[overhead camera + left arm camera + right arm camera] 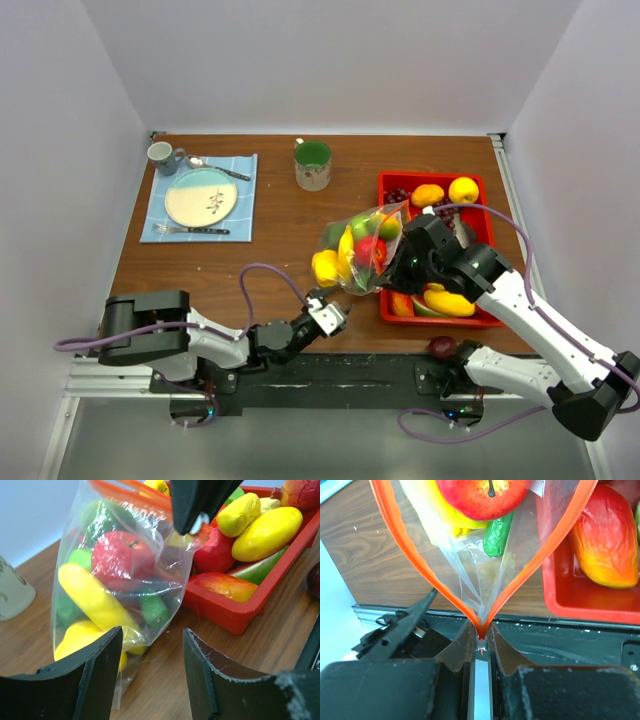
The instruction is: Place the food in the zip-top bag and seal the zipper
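Right end effector [481, 645] pinches zipper [410, 555] corner (bag mouth gaping).

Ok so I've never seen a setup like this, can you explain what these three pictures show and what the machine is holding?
These are two robot arms bolted to a brown wooden table. One picture looks down from above; the other two come from cameras on each wrist. The right gripper is shut on the orange-red zipper strip at one end of a crinkly clear plastic bag, holding it up with its mouth open. Inside are toy foods, including a red apple and a yellow banana. The left gripper is open, near the bag's bottom. Beside the bag sits a red plastic tray with more toy food. Farther back are a green mug and a place setting on a blue mat.
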Motion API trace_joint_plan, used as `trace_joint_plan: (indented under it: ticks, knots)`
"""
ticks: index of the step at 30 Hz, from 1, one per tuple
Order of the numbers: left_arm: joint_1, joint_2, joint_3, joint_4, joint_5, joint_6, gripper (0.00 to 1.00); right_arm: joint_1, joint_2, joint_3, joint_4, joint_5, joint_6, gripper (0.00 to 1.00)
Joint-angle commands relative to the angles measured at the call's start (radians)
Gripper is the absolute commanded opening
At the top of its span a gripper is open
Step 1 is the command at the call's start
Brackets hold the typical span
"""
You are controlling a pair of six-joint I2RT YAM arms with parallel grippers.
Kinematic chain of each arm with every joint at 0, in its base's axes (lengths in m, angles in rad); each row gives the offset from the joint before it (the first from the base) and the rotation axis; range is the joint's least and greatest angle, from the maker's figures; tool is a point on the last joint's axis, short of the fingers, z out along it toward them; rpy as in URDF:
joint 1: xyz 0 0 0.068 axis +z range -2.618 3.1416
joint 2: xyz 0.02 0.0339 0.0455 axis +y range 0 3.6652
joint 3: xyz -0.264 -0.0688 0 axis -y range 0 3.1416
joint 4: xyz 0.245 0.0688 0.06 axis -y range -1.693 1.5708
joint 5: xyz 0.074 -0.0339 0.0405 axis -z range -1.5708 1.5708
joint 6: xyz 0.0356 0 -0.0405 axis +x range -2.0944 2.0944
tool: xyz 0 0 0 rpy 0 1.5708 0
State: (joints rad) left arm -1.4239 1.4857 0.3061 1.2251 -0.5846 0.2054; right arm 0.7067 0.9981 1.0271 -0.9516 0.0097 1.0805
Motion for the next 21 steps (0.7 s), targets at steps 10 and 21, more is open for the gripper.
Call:
trace_joint_plan:
  ticks: [10, 21]
  knots:
    - [-0.040, 0.034, 0.159, 0.292, 0.022, 0.078, 0.55, 0.007, 0.031, 0.065, -0.041, 0.012, 0.081, 0.00]
    - [-0.052, 0.057, 0.180, 0.241, 0.055, 0.037, 0.54, 0.007, 0.034, 0.087, -0.055, 0.018, 0.098, 0.00]
